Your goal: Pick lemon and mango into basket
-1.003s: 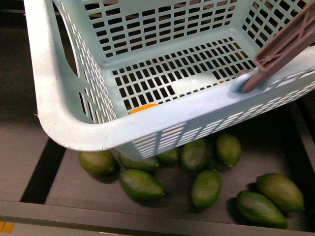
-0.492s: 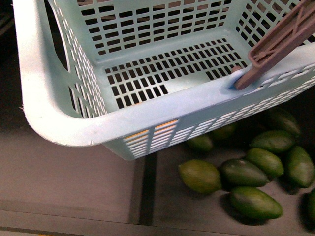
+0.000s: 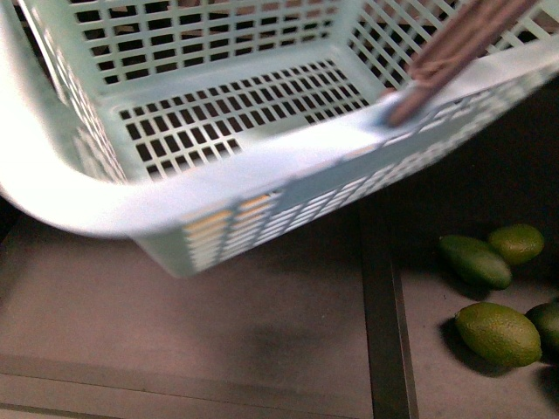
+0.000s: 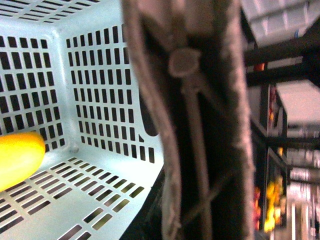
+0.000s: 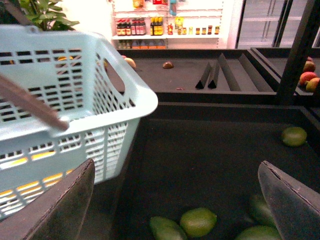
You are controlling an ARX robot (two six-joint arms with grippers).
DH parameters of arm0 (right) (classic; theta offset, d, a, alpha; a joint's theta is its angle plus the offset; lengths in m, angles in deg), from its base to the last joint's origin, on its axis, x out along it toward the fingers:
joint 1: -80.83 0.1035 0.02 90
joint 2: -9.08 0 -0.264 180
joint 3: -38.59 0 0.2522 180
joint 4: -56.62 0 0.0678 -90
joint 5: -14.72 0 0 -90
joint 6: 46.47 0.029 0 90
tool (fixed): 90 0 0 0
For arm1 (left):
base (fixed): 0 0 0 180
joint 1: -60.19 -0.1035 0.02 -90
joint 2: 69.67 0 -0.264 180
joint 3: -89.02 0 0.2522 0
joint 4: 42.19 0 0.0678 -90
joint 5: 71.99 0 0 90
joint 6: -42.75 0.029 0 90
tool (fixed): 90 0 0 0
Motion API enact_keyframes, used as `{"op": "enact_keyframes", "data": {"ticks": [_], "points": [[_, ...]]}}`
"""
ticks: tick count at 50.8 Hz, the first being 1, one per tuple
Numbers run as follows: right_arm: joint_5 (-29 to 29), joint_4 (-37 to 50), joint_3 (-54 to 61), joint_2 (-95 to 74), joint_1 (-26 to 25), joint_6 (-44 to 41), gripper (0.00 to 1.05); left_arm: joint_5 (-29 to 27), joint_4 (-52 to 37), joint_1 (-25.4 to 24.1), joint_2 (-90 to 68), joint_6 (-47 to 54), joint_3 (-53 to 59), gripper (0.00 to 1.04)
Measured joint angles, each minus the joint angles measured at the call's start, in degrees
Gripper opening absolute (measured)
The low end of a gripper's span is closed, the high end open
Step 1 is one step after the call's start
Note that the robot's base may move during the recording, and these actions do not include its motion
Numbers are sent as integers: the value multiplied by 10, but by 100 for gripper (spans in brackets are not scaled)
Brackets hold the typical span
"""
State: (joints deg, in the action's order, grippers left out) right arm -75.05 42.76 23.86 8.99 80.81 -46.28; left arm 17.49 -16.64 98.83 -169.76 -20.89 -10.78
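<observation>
A brightly lit shelf of bottles (image 5: pixel 167 26) lines the far wall, well beyond dark display bins (image 5: pixel 210 145) with dividers (image 5: pixel 214 75).

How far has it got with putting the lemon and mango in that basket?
One yellow fruit already lies inside the basket; only its end shows, so lemon or mango I cannot tell. Only the basket is in hand: the right gripper hangs open and empty over green fruits. A second yellow fruit was visible in the basket earlier, so both are probably in.
</observation>
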Motion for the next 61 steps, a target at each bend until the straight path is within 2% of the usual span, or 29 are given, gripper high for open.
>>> {"op": "enact_keyframes", "data": {"ticks": [1,2,4,8,12,24,46,61], "points": [[0,0,0,0,0,0,96,-43,-13,4,-2,-18,2,5],[1,0,0,0,0,0,96,-109,-25,10,-6,-37,2,5],[0,0,0,0,0,0,96,-175,-34,12,-11,-65,2,5],[-2,0,0,0,0,0,96,-227,-40,-10,-25,-84,-10,5],[-3,0,0,0,0,0,96,-216,-40,-46,-58,-96,-32,5],[-2,0,0,0,0,0,96,-176,-30,-108,-170,-159,-79,5],[-2,0,0,0,0,0,96,-127,-12,-142,-318,-194,-223,5],[-2,0,0,0,0,0,96,-115,-23,-144,-355,-207,-224,5]]}}
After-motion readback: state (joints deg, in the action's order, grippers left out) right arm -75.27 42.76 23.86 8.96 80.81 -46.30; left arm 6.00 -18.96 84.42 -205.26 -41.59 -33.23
